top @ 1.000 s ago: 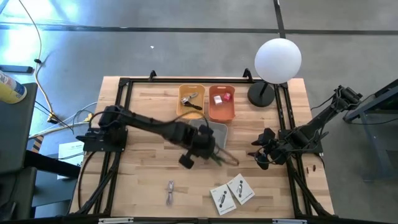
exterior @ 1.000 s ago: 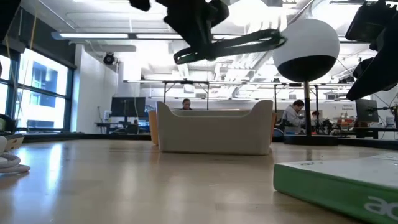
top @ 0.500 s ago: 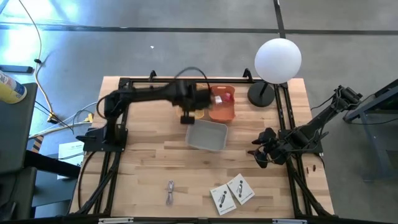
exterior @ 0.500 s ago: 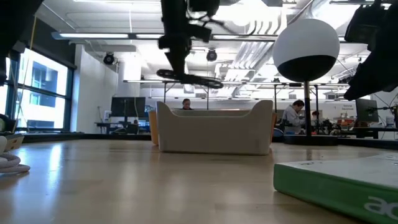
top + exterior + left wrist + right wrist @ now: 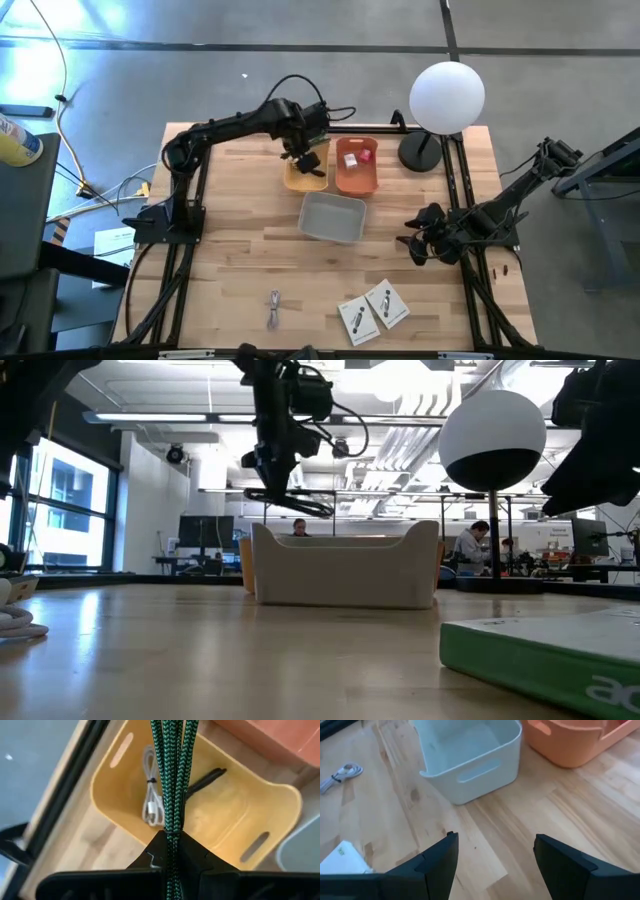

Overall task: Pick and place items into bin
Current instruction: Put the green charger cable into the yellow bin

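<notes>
Two views agreed on where my left pincer [image 5: 300, 152] was: above the yellow bin [image 5: 306, 178], clamped shut on a green braided cable [image 5: 171, 775]. The cable ran straight out from between my fingers [image 5: 150, 860], doubled into parallel strands, with the bin's floor directly beyond it.

Judgement on the release: the cable hung long, so I wanted the pincer centred over the bin's middle and lowered until the far loop sat below the rim. Opened too high or near a wall, the slack could drape over the edge.

Contents under the pincer: a coiled white cable [image 5: 151, 795] and a thin dark stick-like thing [image 5: 204, 778], both lying on the bin floor. The orange bin [image 5: 356, 166] sat just beside the yellow one, red and white cubes [image 5: 357, 156] in it. The grey bin [image 5: 333, 216] stood nearer the table's middle.

My right pincer [image 5: 492, 862] waited open, low over the wood, facing the grey bin.

Left on the table, well away from my left pincer: two white packets [image 5: 372, 311] and a small pale cable bundle [image 5: 274, 306].

Hard to make out: the cable's far end ran out of the wrist view. From table level the cable [image 5: 295, 499] showed only as a dark loop under the arm, with the yellow bin hidden behind the grey one. I could not name the dark stick.
</notes>
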